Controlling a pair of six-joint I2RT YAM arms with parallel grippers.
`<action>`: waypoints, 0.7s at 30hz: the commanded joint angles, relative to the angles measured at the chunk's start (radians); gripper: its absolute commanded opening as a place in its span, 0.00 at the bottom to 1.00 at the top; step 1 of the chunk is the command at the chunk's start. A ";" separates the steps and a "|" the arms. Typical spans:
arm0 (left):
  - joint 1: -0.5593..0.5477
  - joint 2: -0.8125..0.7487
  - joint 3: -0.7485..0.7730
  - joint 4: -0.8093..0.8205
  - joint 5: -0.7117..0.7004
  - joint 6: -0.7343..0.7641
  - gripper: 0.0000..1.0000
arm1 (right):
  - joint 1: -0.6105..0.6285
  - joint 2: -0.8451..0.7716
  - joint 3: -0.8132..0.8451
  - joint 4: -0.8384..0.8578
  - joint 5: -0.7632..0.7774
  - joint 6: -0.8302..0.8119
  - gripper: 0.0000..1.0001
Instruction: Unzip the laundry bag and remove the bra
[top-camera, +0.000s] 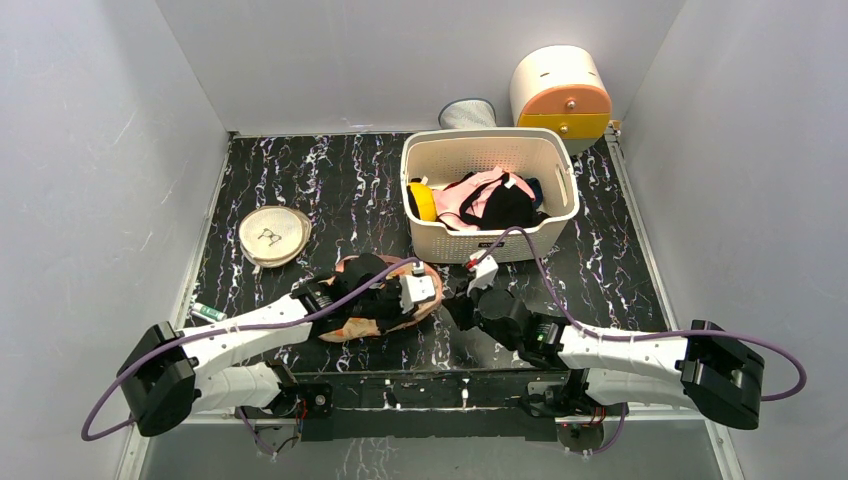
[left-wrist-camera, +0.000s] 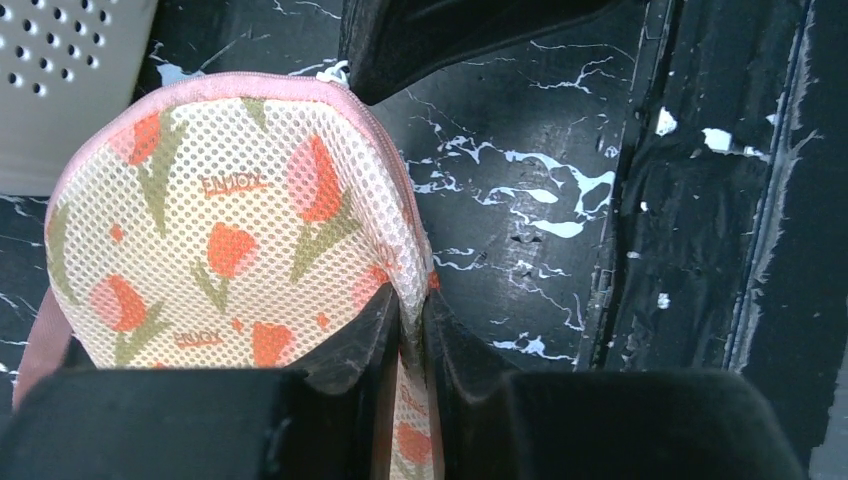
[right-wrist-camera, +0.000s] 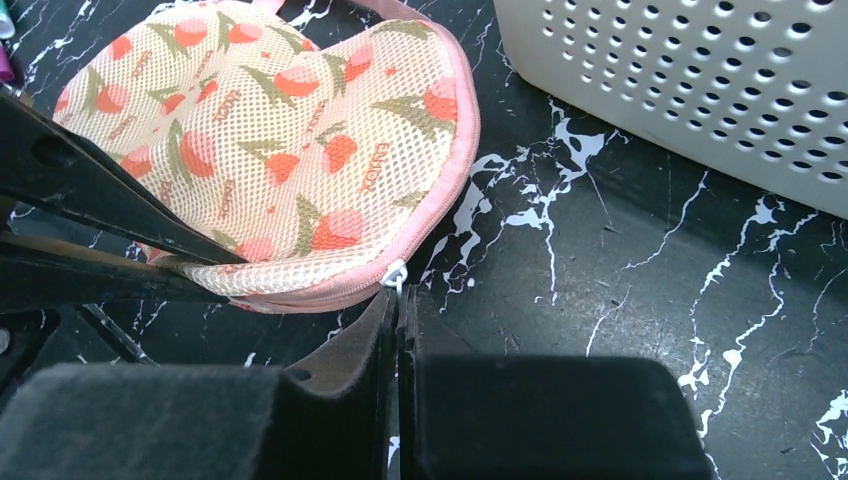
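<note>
**A:** where's the laundry bag (right-wrist-camera: 260, 150) sitting?

**B:** on the desk (right-wrist-camera: 620, 300), near the basket (right-wrist-camera: 680, 80). Left gripper (left-wrist-camera: 410, 310) jaws pinch its pink edge. Right gripper (right-wrist-camera: 398, 300) jaws are clenched at the zipper pull (right-wrist-camera: 396, 275), with open desk beyond. Only the wrist cams show the pull.

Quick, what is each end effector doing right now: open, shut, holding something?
Left end effector: closed, pinching the pink edge of the laundry bag.
Right end effector: closed on the bag's zipper pull.
</note>
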 joint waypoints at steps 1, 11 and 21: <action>-0.010 -0.021 0.019 -0.063 0.055 -0.007 0.20 | -0.019 -0.031 0.000 0.043 -0.039 -0.046 0.00; -0.012 -0.068 -0.036 0.159 0.025 -0.310 0.53 | -0.017 0.009 0.028 0.081 -0.240 -0.048 0.00; -0.042 -0.021 -0.040 0.156 -0.152 -0.429 0.52 | -0.018 -0.004 0.006 0.116 -0.330 -0.020 0.00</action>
